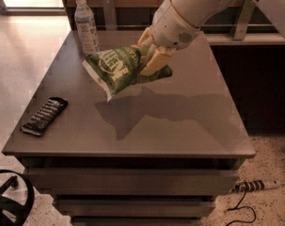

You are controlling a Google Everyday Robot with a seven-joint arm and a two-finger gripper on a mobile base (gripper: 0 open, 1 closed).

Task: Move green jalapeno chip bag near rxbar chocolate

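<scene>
Midway: bag [116, 69] aloft, rxbar [44, 115] well apart

Over the table's [189, 126] middle the gripper [149, 53] is clamped on one end of the bag, holding it clear of the top. Pickup looks done. The carry to the rxbar, flat by the near left edge, and the set-down remain. The bag is crinkly, glossy green film, the rxbar a slim black wrapper, the top smooth grey. A clear plastic bottle [86, 25] stands at the back.

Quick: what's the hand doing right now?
Hand: closed on the green jalapeno chip bag, holding it in the air over the middle of the table.
</scene>
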